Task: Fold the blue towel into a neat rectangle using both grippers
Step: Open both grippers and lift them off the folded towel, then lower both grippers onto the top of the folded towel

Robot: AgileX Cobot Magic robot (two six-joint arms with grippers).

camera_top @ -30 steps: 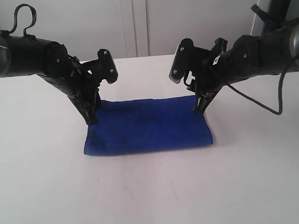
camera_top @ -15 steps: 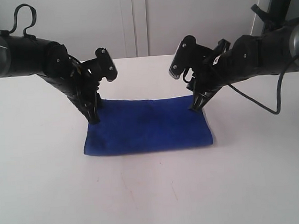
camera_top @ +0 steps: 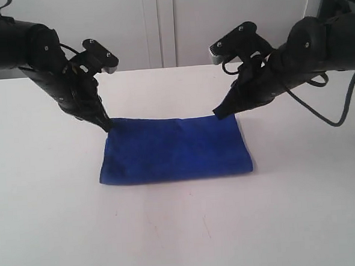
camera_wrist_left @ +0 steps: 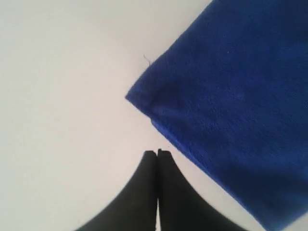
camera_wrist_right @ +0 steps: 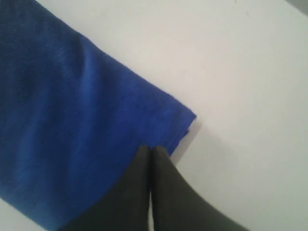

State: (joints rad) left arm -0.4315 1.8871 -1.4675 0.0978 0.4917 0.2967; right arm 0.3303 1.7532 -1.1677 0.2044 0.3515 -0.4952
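Blue towel (camera_top: 175, 148) on table (camera_top: 183, 229); left claw (camera_top: 107, 126), right claw (camera_top: 218, 113) closed.

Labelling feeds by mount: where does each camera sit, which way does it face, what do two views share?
Exterior view: off the arms, looking down across the table at the blue towel; left arm and right arm show, left gripper and right gripper at its far corners.
Left wrist view: on the left arm, looking down past its shut fingers, beside a towel corner.
Right wrist view: on the right arm, looking down past its shut fingers, overlapping the towel's edge.
Shared: all three show the towel.
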